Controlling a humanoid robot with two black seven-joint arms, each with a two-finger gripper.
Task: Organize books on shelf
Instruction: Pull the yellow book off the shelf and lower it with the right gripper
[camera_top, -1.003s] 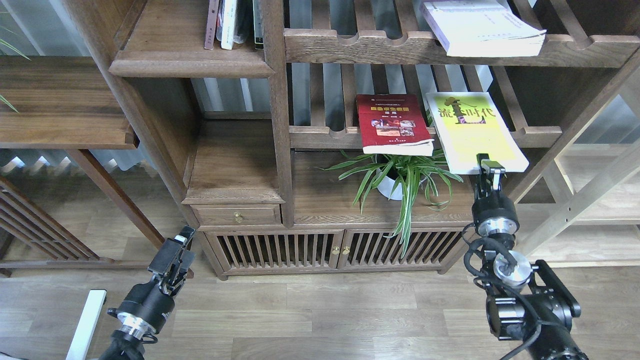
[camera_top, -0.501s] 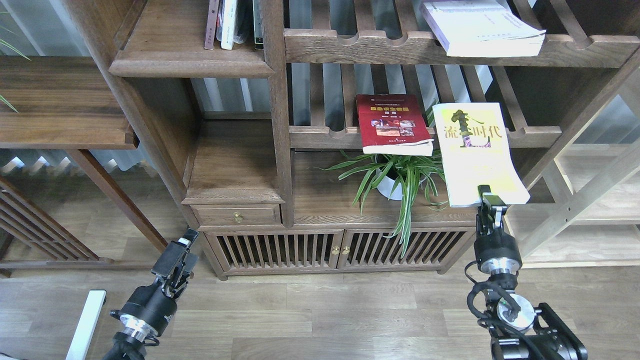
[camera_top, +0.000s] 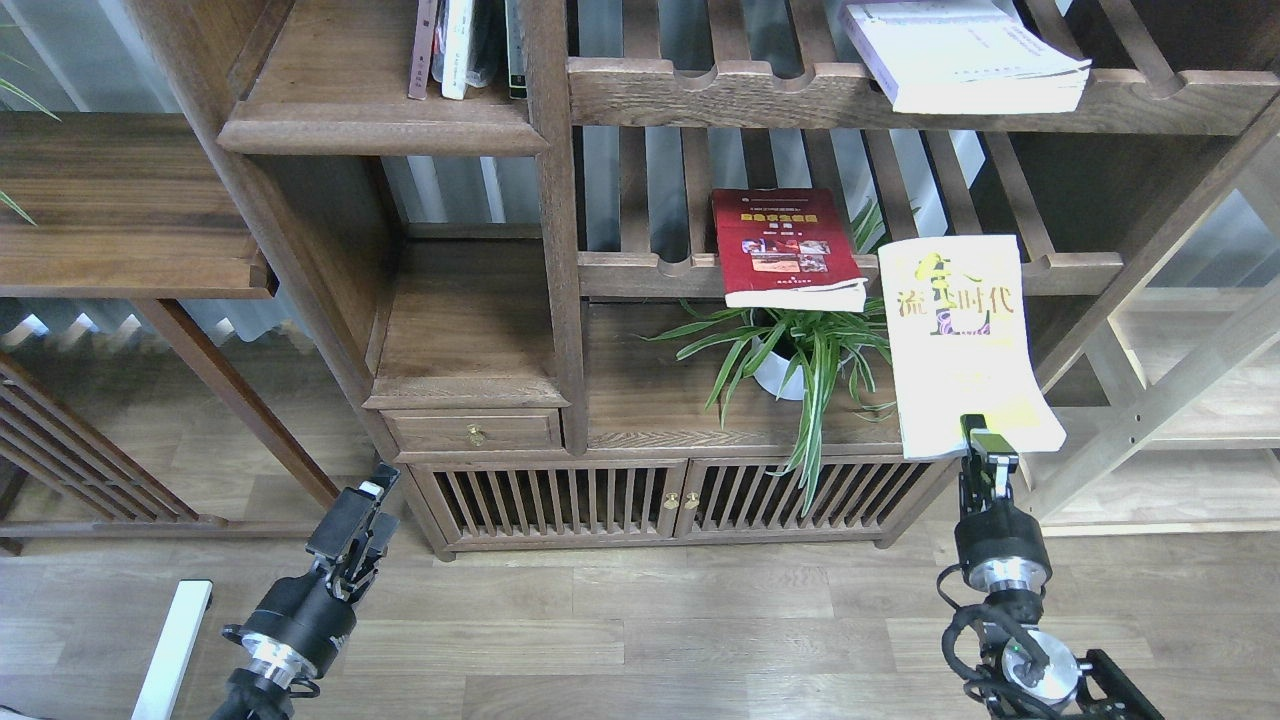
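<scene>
While our right gripper (camera_top: 985, 437) clamps the near edge of the yellow-green book (camera_top: 960, 340), that book hangs in the air in front of the bookcase, its cover with golden-brown Chinese characters facing us and its far end overlapping the notched rail of the lower slatted shelf (camera_top: 1060, 272) in our view; we cannot tell whether it touches that rail. Just to its left, the dark red book (camera_top: 785, 245) lies on the same slatted shelf with its near end jutting past the rail, above the potted spider plant (camera_top: 800, 355) that stands on the cabinet top. We see the thick pale lavender-white book (camera_top: 965, 55) lying flat on the upper slatted shelf at the top right, one corner overhanging. At the upper left, the solid dark-brown shelf (camera_top: 380, 135) with the rounded front edge carries a few thin upright books (camera_top: 460, 45) at its back right; the rest of the board is bare wood. Our left gripper (camera_top: 362, 510) hovers low over the floor, well apart from every book, near the cabinet's left foot; it holds nothing, though we cannot tell for certain from this angle whether its fingers are close together or apart.
</scene>
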